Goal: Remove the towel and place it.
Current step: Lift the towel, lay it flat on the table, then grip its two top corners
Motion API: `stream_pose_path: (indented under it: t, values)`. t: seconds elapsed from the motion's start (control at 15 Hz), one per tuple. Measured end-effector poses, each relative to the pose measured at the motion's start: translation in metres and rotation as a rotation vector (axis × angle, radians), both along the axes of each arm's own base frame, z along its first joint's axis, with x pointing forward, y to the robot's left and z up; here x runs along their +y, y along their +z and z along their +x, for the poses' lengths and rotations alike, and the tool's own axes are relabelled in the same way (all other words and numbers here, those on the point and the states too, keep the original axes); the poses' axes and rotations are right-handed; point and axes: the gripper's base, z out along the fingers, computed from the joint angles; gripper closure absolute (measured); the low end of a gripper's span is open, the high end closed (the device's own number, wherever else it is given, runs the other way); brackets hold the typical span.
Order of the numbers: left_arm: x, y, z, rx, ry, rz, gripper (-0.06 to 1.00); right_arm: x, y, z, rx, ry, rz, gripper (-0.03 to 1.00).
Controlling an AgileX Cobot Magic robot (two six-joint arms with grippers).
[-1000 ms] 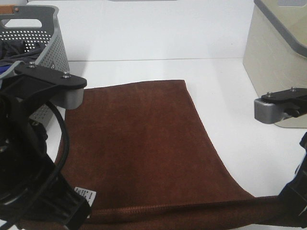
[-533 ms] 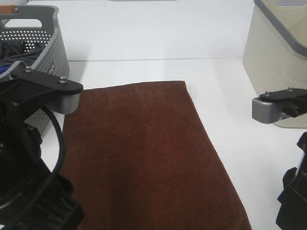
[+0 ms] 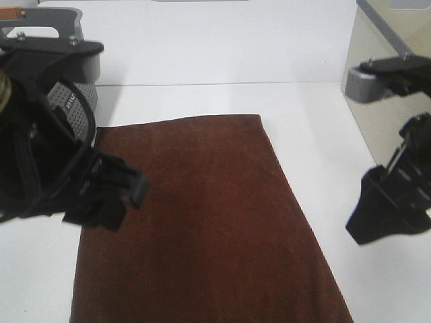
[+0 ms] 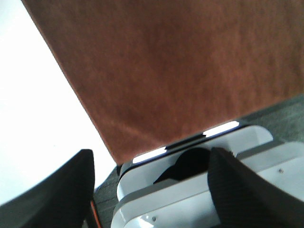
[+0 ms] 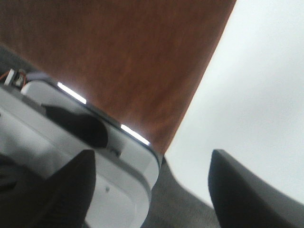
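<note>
On white table (image 3: 316, 128), flat towel (image 3: 202, 222)

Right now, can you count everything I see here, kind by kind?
Towel: 1
Containers: 2 (grey basket, beige bin)
Robot end effectors: 2 (left end effector, right end effector)
Total: 5
</note>
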Motion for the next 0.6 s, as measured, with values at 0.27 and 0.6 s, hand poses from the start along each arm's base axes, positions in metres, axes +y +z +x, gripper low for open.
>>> stream_pose_path:
  t: [0.27, 0.6]
  values:
    - [0.016, 0.011, 0.068, -0.138, 0.106, -0.068, 0.32, 0.018, 0.026, 0.051, -0.263, -0.099, 0.060, 0.39]
    - [0.032, -0.022, 0.153, -0.128, 0.161, 0.012, 0.32, 0.066, -0.004, 0.132, -0.235, -0.111, 0.030, 0.41]
